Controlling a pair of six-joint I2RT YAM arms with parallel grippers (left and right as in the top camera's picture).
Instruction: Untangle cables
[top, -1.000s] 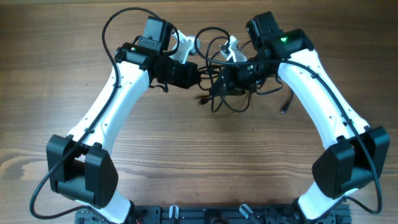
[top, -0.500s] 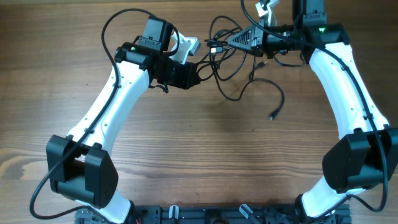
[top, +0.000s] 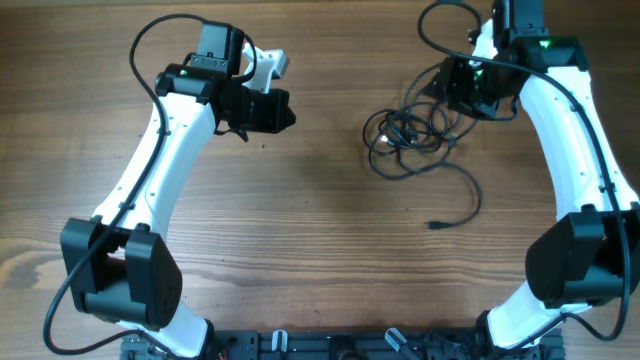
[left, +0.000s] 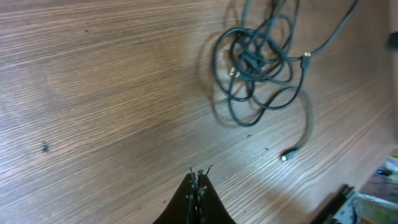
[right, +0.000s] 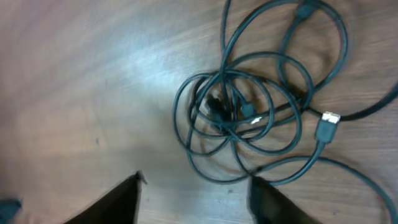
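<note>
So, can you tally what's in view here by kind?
Arms: 2, left arm and right arm
Cable tangle: 1, number of cords inside cannot be told
Total: 3

Landmark: the cables (top: 410, 140), bunched in loops on the table (top: 320, 250), a little right of its middle.
Left gripper (top: 286, 108): well apart from the cables, on their left side and slightly behind them.
Right gripper (top: 455, 85): just behind the cables, a little to their right.
Loose plug end (top: 434, 226): in front of the cables, joined to them by one curved strand running on their right side.
</note>
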